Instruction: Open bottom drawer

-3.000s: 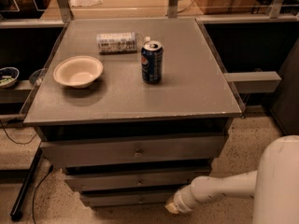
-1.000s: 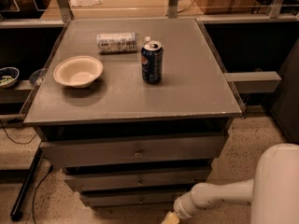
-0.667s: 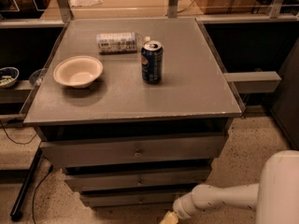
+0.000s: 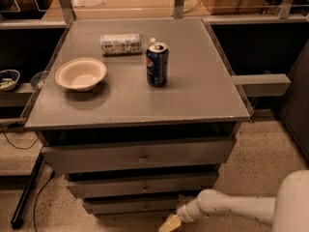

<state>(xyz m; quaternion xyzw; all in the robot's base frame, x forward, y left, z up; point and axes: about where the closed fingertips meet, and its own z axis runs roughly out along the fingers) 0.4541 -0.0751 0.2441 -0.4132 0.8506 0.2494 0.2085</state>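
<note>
A grey cabinet carries three drawer fronts. The bottom drawer [image 4: 130, 205] is the slimmest panel at the foot of the cabinet, and its small knob [image 4: 144, 206] shows at the centre. My white arm reaches in low from the right. The gripper [image 4: 167, 224] hangs just below and right of the bottom drawer front, close to the floor, its yellowish tip cut off by the frame's lower edge.
On the cabinet top [image 4: 193, 95] stand a blue soda can [image 4: 157, 64], a cream bowl [image 4: 80, 74] and a lying plastic bottle [image 4: 121, 43]. The top drawer [image 4: 140, 155] and middle drawer [image 4: 142, 184] sit above. A black pole [image 4: 28, 192] leans at the left on speckled floor.
The arm has sunk lower, carrying the gripper from the bottom drawer's height down toward the floor. The items on top have not moved.
</note>
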